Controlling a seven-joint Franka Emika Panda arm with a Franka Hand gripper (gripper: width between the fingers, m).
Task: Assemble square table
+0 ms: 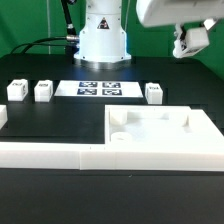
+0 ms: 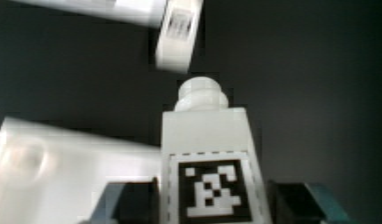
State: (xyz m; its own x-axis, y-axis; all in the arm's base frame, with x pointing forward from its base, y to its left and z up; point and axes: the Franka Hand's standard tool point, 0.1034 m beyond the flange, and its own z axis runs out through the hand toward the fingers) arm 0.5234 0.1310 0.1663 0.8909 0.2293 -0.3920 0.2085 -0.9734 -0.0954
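Note:
My gripper (image 1: 190, 38) is raised at the back of the exterior view's right, shut on a white leg block (image 1: 184, 46). In the wrist view the leg block (image 2: 209, 135) stands between the dark fingers (image 2: 135, 203), its square tag facing the camera and its rounded peg pointing away. The gripper (image 2: 209, 203) grips the block's tagged end. The square tabletop slab (image 1: 165, 132) lies below on the table, with round corner holes. Three more leg blocks stand on the table: two at the left (image 1: 16, 90) (image 1: 43, 91) and one near the slab (image 1: 153, 94).
The marker board (image 1: 100, 89) lies in front of the robot base (image 1: 103, 35). A long low white rail fence (image 1: 50, 152) runs along the front, against the slab. Blurred white shapes (image 2: 170, 40) show beyond the held leg in the wrist view.

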